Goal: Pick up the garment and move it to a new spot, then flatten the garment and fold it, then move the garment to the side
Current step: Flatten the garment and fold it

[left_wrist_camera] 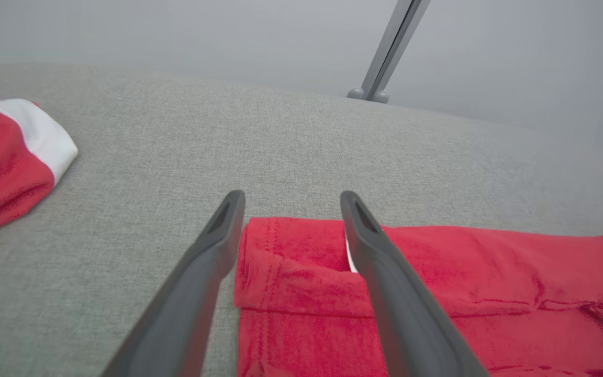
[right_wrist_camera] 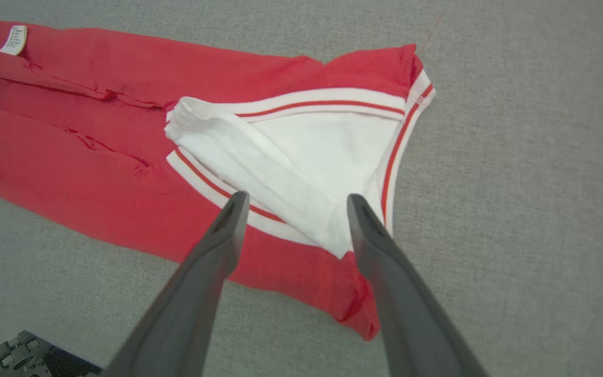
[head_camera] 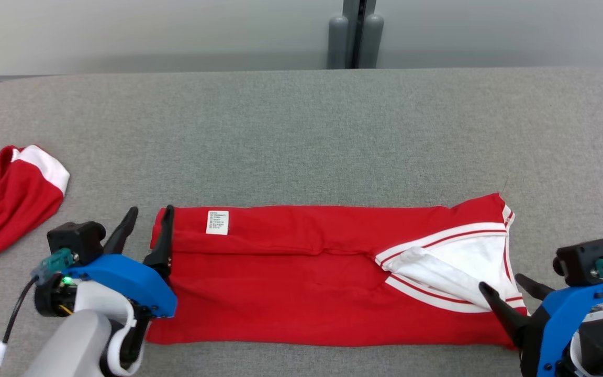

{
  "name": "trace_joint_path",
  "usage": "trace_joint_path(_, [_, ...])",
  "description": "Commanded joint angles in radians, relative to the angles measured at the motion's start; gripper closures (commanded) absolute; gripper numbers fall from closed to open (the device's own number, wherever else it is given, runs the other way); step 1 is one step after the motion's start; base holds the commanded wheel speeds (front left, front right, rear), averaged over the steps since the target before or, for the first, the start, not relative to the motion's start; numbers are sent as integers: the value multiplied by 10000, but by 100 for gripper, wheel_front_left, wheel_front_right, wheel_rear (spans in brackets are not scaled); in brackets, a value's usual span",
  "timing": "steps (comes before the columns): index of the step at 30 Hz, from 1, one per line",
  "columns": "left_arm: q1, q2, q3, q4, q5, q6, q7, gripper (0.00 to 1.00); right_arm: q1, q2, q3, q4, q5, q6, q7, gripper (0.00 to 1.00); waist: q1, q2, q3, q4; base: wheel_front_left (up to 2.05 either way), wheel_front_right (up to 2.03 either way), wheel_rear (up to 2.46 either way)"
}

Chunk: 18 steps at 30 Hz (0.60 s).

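Red garment [head_camera: 306, 277] is lying folded long on the near table [head_camera: 301, 136]. Your left claw [head_camera: 151, 209] and right claw [head_camera: 500, 281] are sitting open at its ends, holding nothing. You are folding it; next you are likely gripping one end to fold across.

**Left arm:** pale left forearm [head_camera: 71, 340] enters at the lower left of the head view and slants up to the blue left wrist housing [head_camera: 123, 277], where a green light is lit. A black left camera block [head_camera: 74, 238] sits on top.

**Left gripper** [head_camera: 152, 209]: two long dark left fingers [head_camera: 163, 238] spread wide, tips pointing up the view, gripping nothing.

**Right arm:** blue right wrist housing [head_camera: 568, 314] at the lower right corner, green light lit. A black right camera block [head_camera: 584, 262] sits above it.

**Right gripper** [head_camera: 500, 281]: right fingers [head_camera: 503, 311] spread wide, angled up and leftward, gripping nothing.
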Motion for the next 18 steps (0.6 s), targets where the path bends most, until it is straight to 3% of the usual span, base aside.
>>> trace_joint_path(1, [266, -237, 216, -185, -177, -64, -548, 0, 110, 138, -186, -46, -122, 5, -197, 0, 0, 1, -127, 61, 0, 0, 0])
trace_joint_path(6, [886, -645, 487, -574, 128, -36, -2051, 0, -180, 622, -933, 288, -674, 5, -948, 0, 0, 1, -537, 275, 0, 0, 0])
trace_joint_path(12, [1527, -1221, 1120, -1068, 837, 139, -2323, 0, -448, 1264, -2144, 1028, -1070, 5, -1999, 0, 0, 1, -891, 612, 0, 0, 0])
trace_joint_path(18, [2342, -1563, 1909, -1499, 1998, 64, -2331, 0, -656, 1413, -2426, 2367, -1328, 5, -2829, 0, 0, 1, -1075, 771, 0, 0, 0])
